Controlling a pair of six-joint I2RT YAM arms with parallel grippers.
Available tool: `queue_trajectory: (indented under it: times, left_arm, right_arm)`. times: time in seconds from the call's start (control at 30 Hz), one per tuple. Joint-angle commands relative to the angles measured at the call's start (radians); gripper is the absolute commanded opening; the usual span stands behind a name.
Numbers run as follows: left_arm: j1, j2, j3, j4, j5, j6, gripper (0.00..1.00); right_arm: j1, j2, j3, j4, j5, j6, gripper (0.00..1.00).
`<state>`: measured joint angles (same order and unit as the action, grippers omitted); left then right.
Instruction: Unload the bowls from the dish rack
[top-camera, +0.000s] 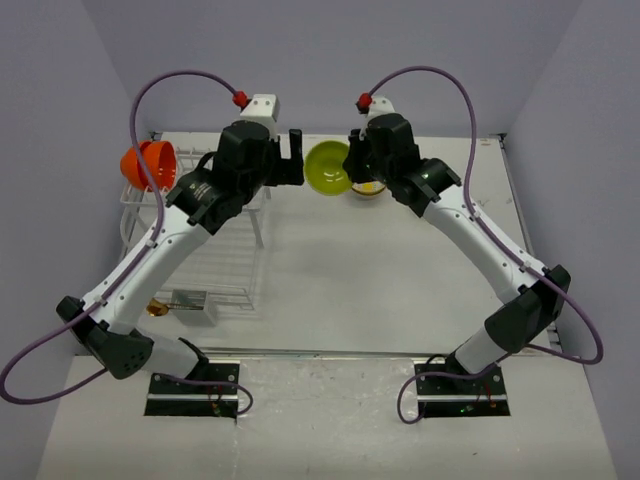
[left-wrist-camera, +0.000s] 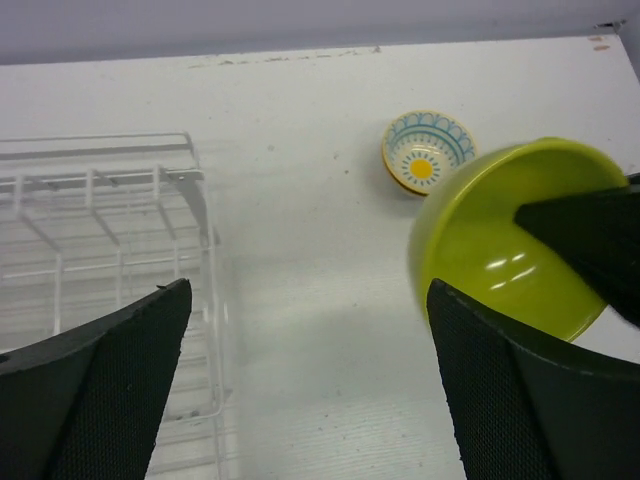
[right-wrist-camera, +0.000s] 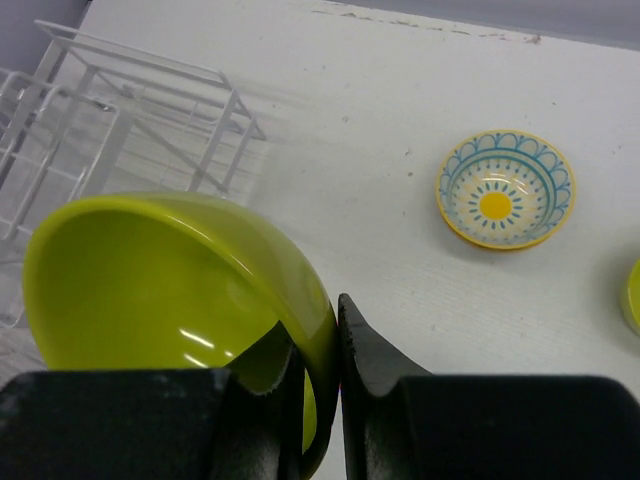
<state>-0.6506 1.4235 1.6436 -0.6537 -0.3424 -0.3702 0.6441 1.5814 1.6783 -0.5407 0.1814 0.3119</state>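
Note:
My right gripper (right-wrist-camera: 322, 330) is shut on the rim of the lime-green bowl (right-wrist-camera: 150, 280) and holds it tilted above the table, just right of the dish rack (top-camera: 215, 270). The top view shows this bowl (top-camera: 328, 168) between the two grippers. My left gripper (left-wrist-camera: 308, 300) is open and empty, beside the lime-green bowl (left-wrist-camera: 490, 250) and over the table next to the rack's edge (left-wrist-camera: 100, 200). The orange bowl (top-camera: 150, 165) stands on edge at the rack's far left corner. The cream bowl with blue pattern (right-wrist-camera: 505, 188) sits upright on the table behind the right gripper.
The rack's box-like cutlery holder (top-camera: 190, 305) is at its near end, with a small amber thing (top-camera: 155, 307) beside it. Part of another lime-green object (right-wrist-camera: 632, 295) shows at the right edge of the right wrist view. The back wall is close behind the bowls.

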Motion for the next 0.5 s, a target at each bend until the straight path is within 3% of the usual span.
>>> queue_trajectory:
  times: [0.0, 0.17, 0.33, 0.47]
  left_arm:
    - [0.006, -0.113, 0.042, -0.01, -0.163, 0.039, 1.0]
    - [0.008, -0.234, 0.019, -0.084, -0.309, 0.091, 1.0]
    - [0.015, -0.322, -0.03, -0.155, -0.573, 0.065, 1.0]
    - [0.123, -0.325, -0.077, -0.132, -0.687, 0.068, 1.0]
  right_arm:
    - [-0.116, -0.061, -0.006, -0.013, -0.094, 0.032, 0.0]
    - [-0.383, -0.083, -0.075, -0.056, -0.17, 0.039, 0.0]
    - [-0.663, 0.058, -0.066, -0.103, -0.2, 0.073, 0.0]
    - [-0.745, 0.196, 0.007, -0.133, -0.226, 0.104, 0.0]
